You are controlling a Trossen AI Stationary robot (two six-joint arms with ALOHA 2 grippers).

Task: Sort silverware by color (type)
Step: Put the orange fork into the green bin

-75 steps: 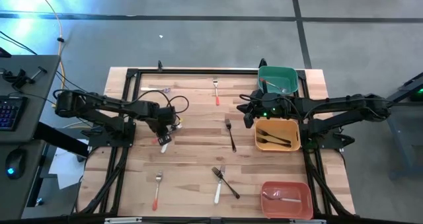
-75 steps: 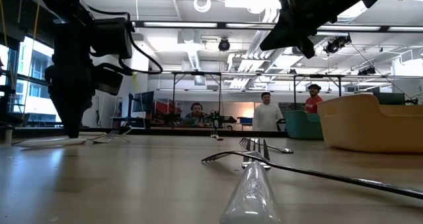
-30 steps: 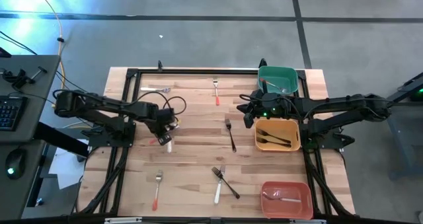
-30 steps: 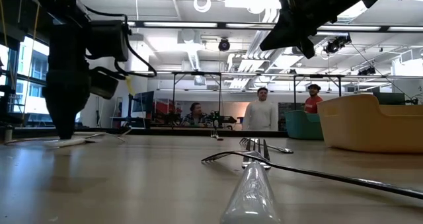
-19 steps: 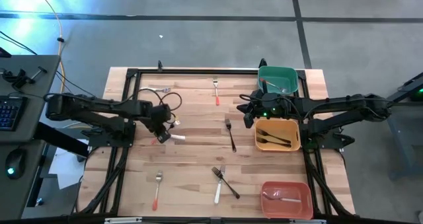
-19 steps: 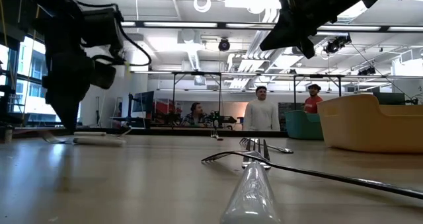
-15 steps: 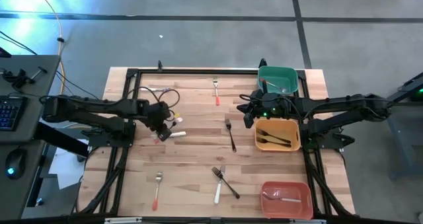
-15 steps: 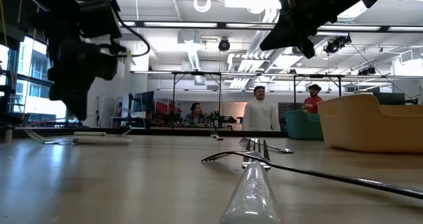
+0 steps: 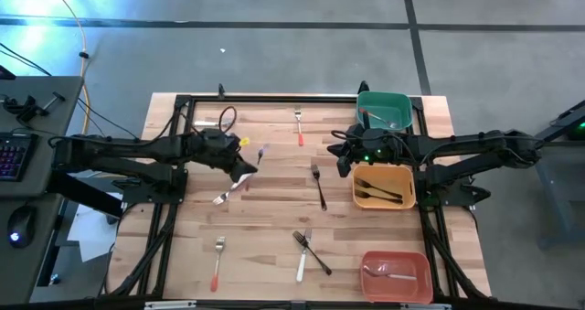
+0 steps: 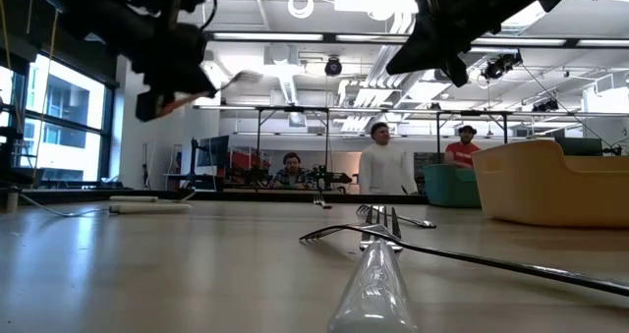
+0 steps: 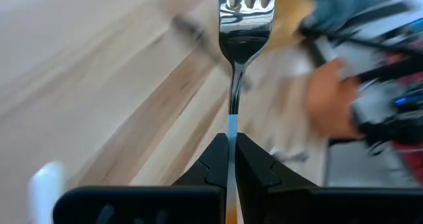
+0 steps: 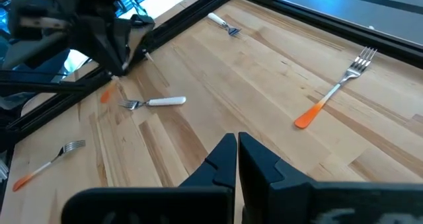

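My left gripper (image 9: 243, 168) hangs above the table's left-middle, shut on a fork with a red-orange handle. Its shiny head (image 11: 245, 16) points toward the right arm, and it also shows high up in the low view (image 10: 239, 78). A white-handled fork (image 9: 222, 197) lies flat on the wood just below and nearer. My right gripper (image 9: 341, 155) waits shut beside the yellow bin (image 9: 408, 193), holding nothing. More forks lie flat: red-orange ones (image 9: 299, 127) (image 9: 218, 262), a black one (image 9: 318, 187), a white and a black one crossed (image 9: 306, 251). My left gripper pinches the fork's thin handle (image 11: 231, 128) between its two fingers, close to where the handle meets the metal neck. The fork runs straight out along the fingers, head away from the wrist. It is lifted clear of the table, slanting slightly upward.
A green bin (image 9: 384, 98) stands at the far right. The yellow bin holds black forks, and a red bin (image 9: 416, 292) at the near right holds one utensil. Another white fork (image 9: 215, 123) lies near the far left edge. People stand in the room beyond the table.
My left gripper has risen from the table with the red-orange fork and moved toward the far edge and the right. It has tipped from pointing down to a slant about halfway to level. The white-handled fork beneath it has been pushed and turned on the wood, and now lies free.
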